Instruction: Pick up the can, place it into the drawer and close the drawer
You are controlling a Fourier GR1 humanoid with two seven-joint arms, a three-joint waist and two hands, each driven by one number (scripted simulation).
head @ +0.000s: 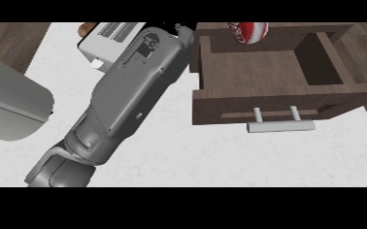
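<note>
We see the can, red and white, held in the air by the gripper over the back of the open drawer, partly cut off by the top of the view. The drawer is a brown wooden box pulled out over the white counter, its pale bar handle on the near front. Left of the drawer a grey forearm runs up from the lower left; its hand shows only as a dark sliver beside the drawer's back corner, and we cannot see its fingers. Beyond the forearm sits a white toaster.
</note>
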